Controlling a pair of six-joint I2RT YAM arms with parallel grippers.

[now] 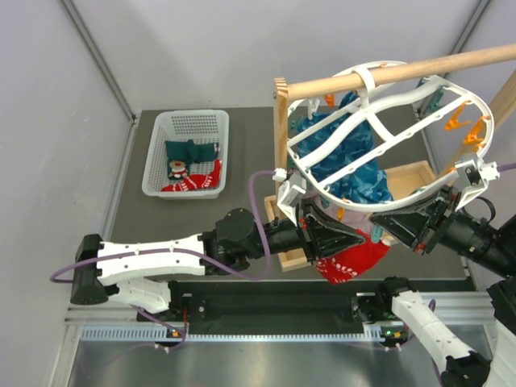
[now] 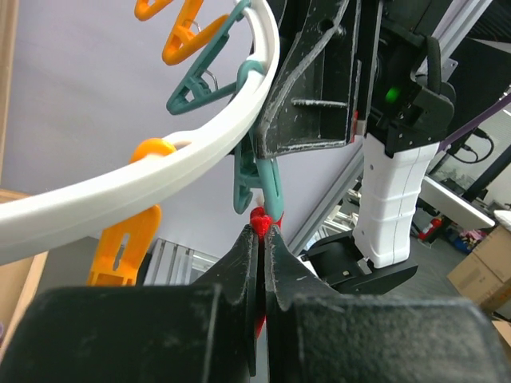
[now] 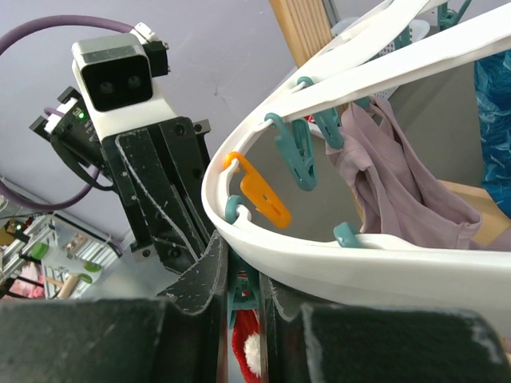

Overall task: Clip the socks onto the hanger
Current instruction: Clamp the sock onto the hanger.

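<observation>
Hold soft, limp red sock [image 1: 355, 262] by hem, nipped in shut left gripper [image 2: 261, 231]; teal clip [image 3: 239, 290], hanger's [image 3: 359, 263] six o'clock, squeezed in clamped right gripper [image 3: 242, 271].

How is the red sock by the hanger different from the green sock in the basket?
The red sock hangs under the hanger, pinched in the left gripper's shut jaws, while the right gripper squeezes a teal clip above it; the green sock lies untouched in the white basket. The red sock has white marks; the green sock is dark. Both are small socks.
</observation>
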